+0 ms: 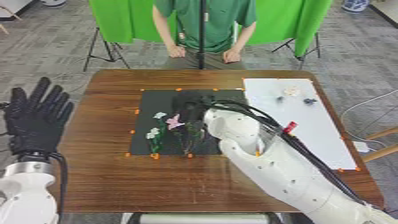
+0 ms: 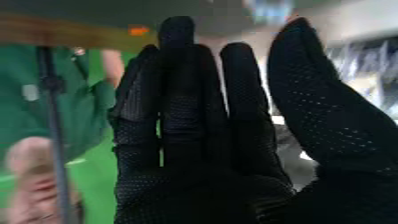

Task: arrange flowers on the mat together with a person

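Brown wooden surface (image 1: 98,185) w/ a dark rectangular mat (image 1: 206,146) mid-way across & a white rectangular board (image 1: 306,132) just to its right, bits of orange tape (image 1: 155,156) round the edges. On the mat's left half: white flower w/ green stem (image 1: 160,115), a 2nd white flower w/ green leaves (image 1: 153,133) nearer the robot, & a pink flower w/ thin stem (image 1: 173,121) just right of them. Blossoms sit toward the far side, stems run toward the near edge.

Far part of the board has a pale cream flower (image 1: 290,91) & two small dark blue-grey pieces (image 1: 310,101) near it; can't tell exactly what those are.

Robot's right hand (image 1: 193,106), black fabric glove, is over the mat's far middle part, beyond the pink flower; can't tell if it touches the mat. In the right wrist view the right hand (image 2: 187,150) is wide open, fingers straight & close together, thumb well apart, nothing in its grasp. White right arm (image 1: 284,172) slants in across the board's near left part. Robot's left hand (image 1: 35,122), same black glove, is raised off the surface's left side, fingers straight & spread, empty.
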Controlling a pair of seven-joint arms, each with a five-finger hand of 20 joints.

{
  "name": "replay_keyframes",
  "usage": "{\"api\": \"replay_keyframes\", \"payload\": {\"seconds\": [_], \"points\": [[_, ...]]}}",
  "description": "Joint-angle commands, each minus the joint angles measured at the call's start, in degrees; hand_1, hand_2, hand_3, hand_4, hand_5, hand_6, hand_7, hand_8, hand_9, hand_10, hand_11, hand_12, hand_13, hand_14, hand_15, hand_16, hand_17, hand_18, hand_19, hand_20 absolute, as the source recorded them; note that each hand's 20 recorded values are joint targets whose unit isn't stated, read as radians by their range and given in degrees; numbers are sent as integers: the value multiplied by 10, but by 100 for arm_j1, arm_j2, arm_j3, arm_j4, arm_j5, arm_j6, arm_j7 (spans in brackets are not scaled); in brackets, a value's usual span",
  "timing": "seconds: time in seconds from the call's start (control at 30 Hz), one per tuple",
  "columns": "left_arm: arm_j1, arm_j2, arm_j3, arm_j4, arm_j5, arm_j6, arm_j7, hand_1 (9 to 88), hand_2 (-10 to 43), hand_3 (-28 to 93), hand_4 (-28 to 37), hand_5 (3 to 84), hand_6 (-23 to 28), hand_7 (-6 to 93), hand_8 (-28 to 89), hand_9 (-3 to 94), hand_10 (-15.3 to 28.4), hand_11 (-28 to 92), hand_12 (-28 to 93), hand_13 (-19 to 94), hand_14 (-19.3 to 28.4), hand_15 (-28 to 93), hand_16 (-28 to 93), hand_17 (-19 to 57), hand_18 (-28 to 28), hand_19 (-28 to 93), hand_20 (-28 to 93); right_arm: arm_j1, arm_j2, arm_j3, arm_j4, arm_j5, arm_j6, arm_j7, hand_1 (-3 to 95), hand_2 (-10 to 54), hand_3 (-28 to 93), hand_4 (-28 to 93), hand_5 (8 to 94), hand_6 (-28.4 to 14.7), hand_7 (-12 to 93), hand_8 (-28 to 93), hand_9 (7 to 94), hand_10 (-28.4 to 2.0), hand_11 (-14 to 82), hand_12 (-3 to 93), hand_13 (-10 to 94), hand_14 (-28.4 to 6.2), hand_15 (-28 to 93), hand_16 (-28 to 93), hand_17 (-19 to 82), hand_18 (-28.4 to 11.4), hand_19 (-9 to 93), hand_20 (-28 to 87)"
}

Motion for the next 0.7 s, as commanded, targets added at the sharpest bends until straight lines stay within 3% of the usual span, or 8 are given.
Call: {"api": "replay_keyframes", "payload": {"seconds": [0.03,0.2,0.3,0.37,0.47,0.5,0.7], "points": [[99,-86,2,91,104,-322,-226,252,140,631,-283,383,83,97,-86,339,170,199,100,230,145,246,-43,-49,115,240,90,-546,401,872,-909,540,673,335,404,-95,748,-282,488,1,224,-137,513,-134,124,187,529,-94,391,227,327,-167,682,383],[175,-135,-99,76,139,-304,-248,254,143,636,-283,422,93,122,-86,422,200,334,178,306,181,477,-36,-41,148,338,124,-1259,776,1584,-1540,1019,1025,543,366,-95,739,-261,471,-13,198,-123,490,-150,110,189,496,-113,385,214,294,-171,592,287],[275,-161,-195,48,60,-291,-195,252,143,640,-283,430,95,132,-86,428,203,355,183,309,182,496,-37,-41,150,342,125,-1800,1007,2044,-1907,1295,1284,710,349,-81,733,-247,468,-17,190,-116,487,-155,108,189,488,-119,381,211,286,-170,575,253],[348,-175,-221,39,-166,-332,-73,254,143,638,-283,431,94,134,-89,422,201,352,178,308,182,490,-44,-42,150,341,124,-2216,1178,2297,-2125,1545,1576,848,343,-67,731,-241,468,-18,188,-116,487,-158,107,188,485,-121,379,208,280,-171,565,240],[439,-227,-225,64,-541,-527,-34,255,144,637,-283,431,94,134,-90,421,201,344,173,309,182,481,-49,-35,149,345,126,-2836,1469,2707,-2420,1658,1775,835,341,-52,731,-237,474,-23,185,-115,490,-163,109,188,480,-127,379,204,277,-171,561,231],[490,-246,-235,49,-615,-541,4,256,144,637,-283,431,94,134,-90,421,201,343,172,309,182,480,-50,-33,148,344,125,-3006,1524,2835,-2490,1713,1856,879,341,-50,731,-235,476,-24,184,-114,491,-163,110,187,478,-128,379,203,276,-172,560,227],[550,-314,-297,0,-568,-511,78,253,143,641,-283,429,93,131,-90,420,196,313,163,312,181,447,-60,-30,144,330,117,-4033,1570,4060,-2883,2511,2079,1018,337,-44,735,-232,480,-24,187,-115,491,-163,112,184,463,-130,368,192,269,-166,533,197]]}}
